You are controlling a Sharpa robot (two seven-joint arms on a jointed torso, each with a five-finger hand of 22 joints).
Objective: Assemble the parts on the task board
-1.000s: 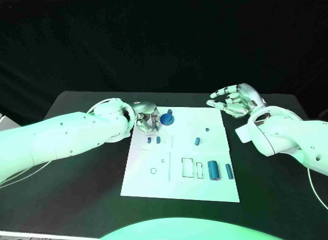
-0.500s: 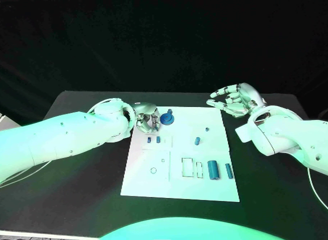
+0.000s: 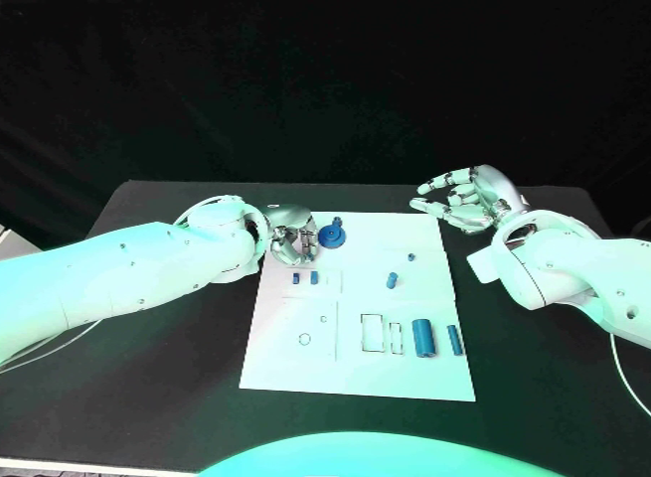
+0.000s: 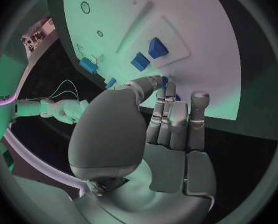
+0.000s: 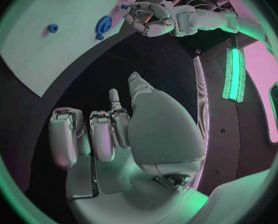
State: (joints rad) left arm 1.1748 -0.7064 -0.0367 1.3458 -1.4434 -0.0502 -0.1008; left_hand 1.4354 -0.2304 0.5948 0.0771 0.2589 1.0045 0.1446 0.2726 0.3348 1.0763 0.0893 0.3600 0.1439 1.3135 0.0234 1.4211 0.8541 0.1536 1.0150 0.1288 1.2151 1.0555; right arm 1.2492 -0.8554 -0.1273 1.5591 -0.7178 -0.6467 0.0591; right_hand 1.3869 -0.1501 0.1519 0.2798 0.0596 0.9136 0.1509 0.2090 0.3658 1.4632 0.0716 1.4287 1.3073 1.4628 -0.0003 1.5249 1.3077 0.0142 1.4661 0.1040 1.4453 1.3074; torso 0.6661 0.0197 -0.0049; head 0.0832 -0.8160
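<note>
Our left hand (image 3: pixel 289 237) hovered beside the round blue part (image 3: pixel 331 237) at the task board's (image 3: pixel 357 373) far edge, probably to seat it; our right hand (image 3: pixel 461 202) hovered beside the board, fingers spread and empty.

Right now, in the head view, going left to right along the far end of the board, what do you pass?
Left hand → round blue part → small blue part → right hand.

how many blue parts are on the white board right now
7 that I can make out: a round part by the left hand, two small blocks, two small pegs mid-board, two cylinders at the near right. Others may be hidden.
</note>
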